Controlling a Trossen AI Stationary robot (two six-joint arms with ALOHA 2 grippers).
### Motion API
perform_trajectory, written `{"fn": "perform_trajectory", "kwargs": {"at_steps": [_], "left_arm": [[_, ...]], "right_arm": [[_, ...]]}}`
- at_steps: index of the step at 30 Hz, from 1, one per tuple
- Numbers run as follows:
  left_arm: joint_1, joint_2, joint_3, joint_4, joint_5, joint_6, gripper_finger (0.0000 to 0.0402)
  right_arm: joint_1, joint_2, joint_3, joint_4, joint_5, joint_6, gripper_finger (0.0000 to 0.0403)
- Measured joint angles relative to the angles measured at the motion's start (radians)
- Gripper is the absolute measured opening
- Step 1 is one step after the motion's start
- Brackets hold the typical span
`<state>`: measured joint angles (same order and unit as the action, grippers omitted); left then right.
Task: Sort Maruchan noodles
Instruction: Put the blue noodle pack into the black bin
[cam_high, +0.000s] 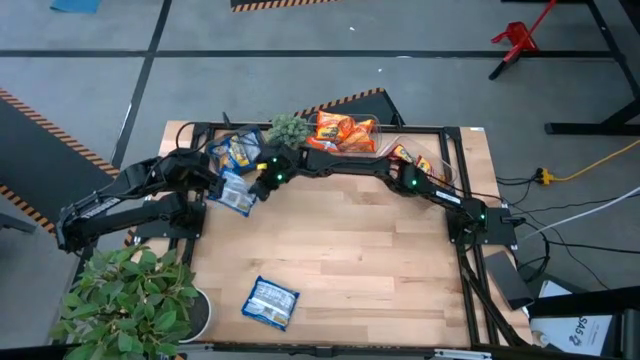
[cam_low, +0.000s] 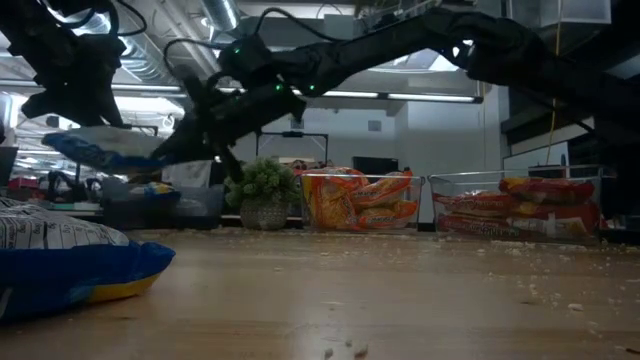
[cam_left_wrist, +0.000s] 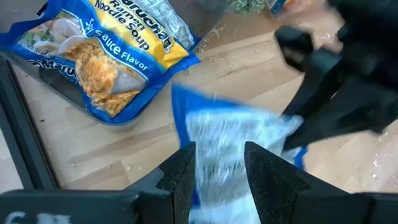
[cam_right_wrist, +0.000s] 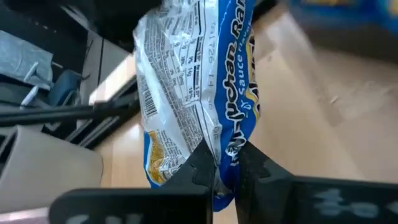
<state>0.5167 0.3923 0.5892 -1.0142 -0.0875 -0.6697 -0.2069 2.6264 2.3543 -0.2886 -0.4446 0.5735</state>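
Note:
A blue-and-white noodle packet hangs in the air near the table's far left, with my right gripper shut on it. My left gripper waits just left of it, part shut; the packet shows between and beyond its fingers, and I cannot tell whether they touch it. A second blue packet lies in a clear bin behind. A third lies flat on the table near the front edge. My right gripper pinches the packet's end edge between its two fingers. The fingers come from the table's right, slanting down. The packet is lifted clear of the table, roughly level, and reaches out past the fingertips toward the left arm, curled along its length.
At the far edge stand a small green plant, a clear bin of orange packets and a clear bin of red packets. A large leafy plant stands at the near left corner. Bare wood lies in the table's middle.

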Motion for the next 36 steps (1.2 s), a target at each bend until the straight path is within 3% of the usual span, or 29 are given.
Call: {"fn": "perform_trajectory", "kwargs": {"at_steps": [12, 20, 29, 36], "left_arm": [[0.0, 0.0, 0.0, 0.001, 0.0, 0.0, 0.0133], [0.0, 0.0, 0.0, 0.001, -0.033, 0.0, 0.0133], [0.0, 0.0, 0.0, 0.001, -0.076, 0.0, 0.0133], [0.0, 0.0, 0.0, 0.005, -0.089, 0.0, 0.0133]], "right_arm": [[-0.103, -0.054, 0.0, -0.004, 0.071, 0.079, 0.0011], [-0.156, -0.053, 0.001, 0.107, 0.137, 0.179, 0.0011], [-0.149, -0.053, 0.001, 0.093, 0.287, 0.242, 0.0011], [-0.133, -0.053, 0.001, 0.109, 0.377, 0.23, 0.0073]]}}
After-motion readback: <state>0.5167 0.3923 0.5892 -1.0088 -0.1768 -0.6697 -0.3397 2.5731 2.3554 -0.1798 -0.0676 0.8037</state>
